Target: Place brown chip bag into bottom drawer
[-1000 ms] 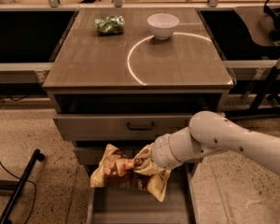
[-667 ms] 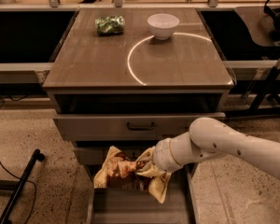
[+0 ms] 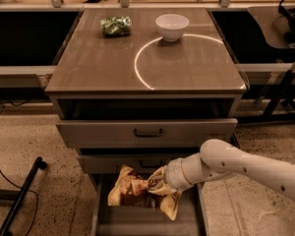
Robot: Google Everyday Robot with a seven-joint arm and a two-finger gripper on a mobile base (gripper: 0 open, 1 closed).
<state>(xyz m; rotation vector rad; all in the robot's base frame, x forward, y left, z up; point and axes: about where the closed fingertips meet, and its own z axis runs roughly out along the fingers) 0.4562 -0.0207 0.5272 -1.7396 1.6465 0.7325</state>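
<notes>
Speckled floor, grey cabinet with a brown counter (image 3: 187, 68) on top; a green packet (image 3: 115, 25) and a white bowl (image 3: 171, 26) sit at its far edge, well apart from the work. Two upper drawers with black handles are partly out.

The bottom drawer (image 3: 137, 226) is pulled open, grey tray showing. The white arm (image 3: 236, 166) reaches in from the right, low. The gripper (image 3: 160, 183) is over the drawer's opening, clamped on the crumpled middle of the brown chip bag (image 3: 130, 191).

The bag extends to both sides of the gripper, its long axis roughly across the drawer's width, its lower corner hanging down toward the tray. The left corner is near the drawer's left wall.

Judgement: the bag is already above the opening, so the move left is downward and then release. The wide bag may catch on the side walls.
</notes>
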